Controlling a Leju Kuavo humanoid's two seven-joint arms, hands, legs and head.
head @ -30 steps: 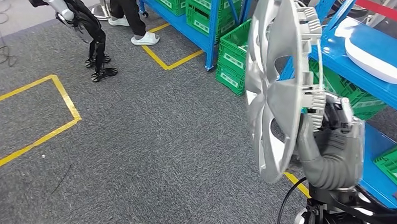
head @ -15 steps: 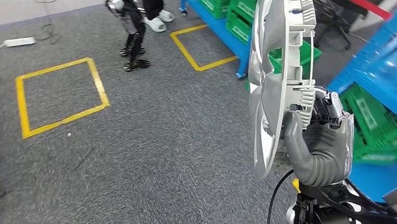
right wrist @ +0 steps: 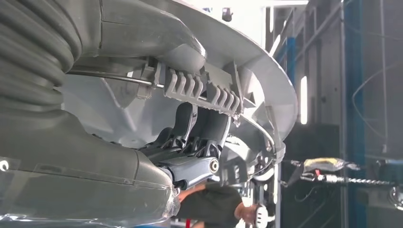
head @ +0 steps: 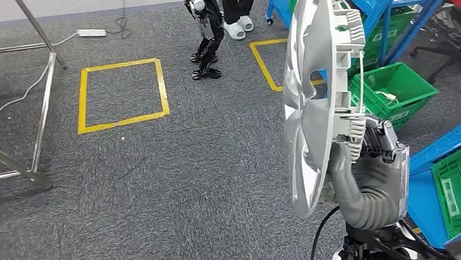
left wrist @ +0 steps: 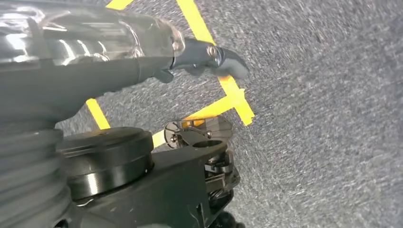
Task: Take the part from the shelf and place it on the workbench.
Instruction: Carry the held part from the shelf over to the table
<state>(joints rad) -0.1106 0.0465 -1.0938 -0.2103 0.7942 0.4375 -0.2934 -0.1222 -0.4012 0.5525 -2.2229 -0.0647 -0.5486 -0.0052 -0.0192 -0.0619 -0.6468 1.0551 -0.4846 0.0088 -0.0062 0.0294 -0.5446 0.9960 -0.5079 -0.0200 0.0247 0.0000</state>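
Beside hubcap (head: 313, 98), green crate (head: 391, 91)

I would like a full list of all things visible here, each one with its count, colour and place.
wheel cover: one, silver, held upright on edge in the right hand
crates: several, green, one on the floor by the blue shelf, more on the shelves
shelf: blue, along the right side
floor squares: two, yellow tape, on grey carpet
metal frame: one, silver, at left
power strip: one, white, far floor
other robot: one, black legs, far centre
person: one, dark trousers, white shoes, beside it
right hand: grey, grips the cover's rim
left hand: dark fingers, above carpet
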